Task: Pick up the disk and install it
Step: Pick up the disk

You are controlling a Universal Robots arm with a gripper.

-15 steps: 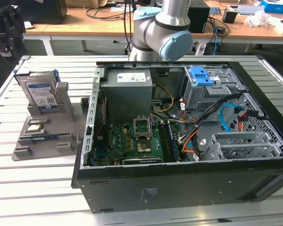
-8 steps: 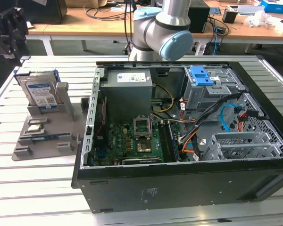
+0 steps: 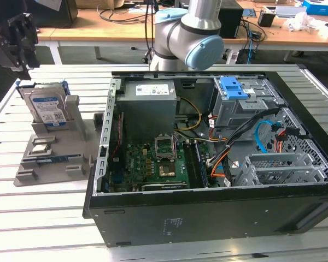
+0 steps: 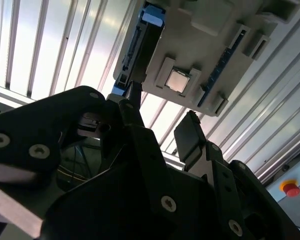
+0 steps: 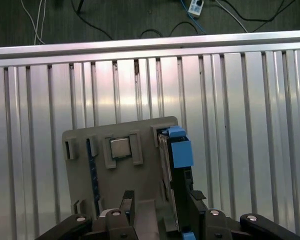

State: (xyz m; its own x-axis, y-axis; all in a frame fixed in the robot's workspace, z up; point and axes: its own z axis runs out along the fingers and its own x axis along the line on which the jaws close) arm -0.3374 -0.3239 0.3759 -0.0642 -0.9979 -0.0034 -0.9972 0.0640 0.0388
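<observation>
The disk [image 3: 48,106] stands upright on edge in a grey holder [image 3: 49,158] at the exterior view's left; it is silver with a white-and-blue label and a blue frame. My black gripper [image 3: 17,54] hangs above it and slightly further left, not touching it. In both wrist views the disk [image 5: 176,165] [image 4: 147,40] appears edge-on in the holder [image 5: 140,185] [image 4: 205,45]. The gripper [image 5: 160,212] [image 4: 162,125] is open, its fingers [image 4: 190,137] spread apart with nothing held between them.
An open computer case [image 3: 208,218] lies on the slatted metal table [image 3: 44,229], right of the holder. Inside are a grey power supply box [image 3: 147,101], a bare blue bracket [image 3: 233,87] and cables. A processor chip [image 5: 121,147] rests on the holder. The arm's base [image 3: 188,33] stands behind the case.
</observation>
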